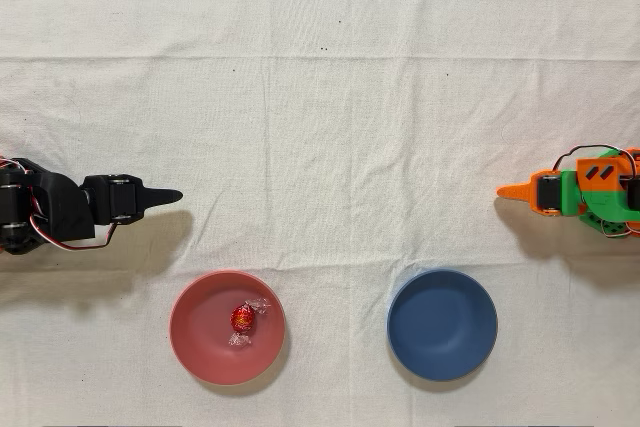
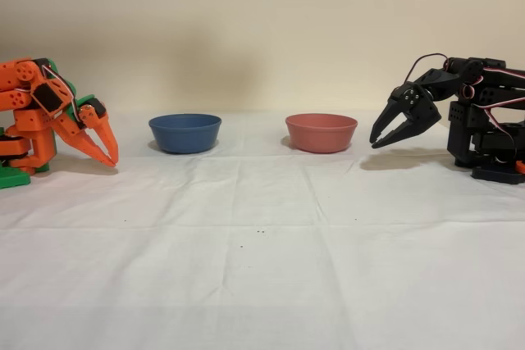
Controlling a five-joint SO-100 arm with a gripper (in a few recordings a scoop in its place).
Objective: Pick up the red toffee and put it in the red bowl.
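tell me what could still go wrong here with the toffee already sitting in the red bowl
Little is left to go wrong. The red toffee lies inside the red bowl, and the black arm's pincer hangs beside that bowl, empty and slightly open. One risk: the pincer sits close to the rim in the fixed view, so a careless swing could nudge the light bowl across the cloth.
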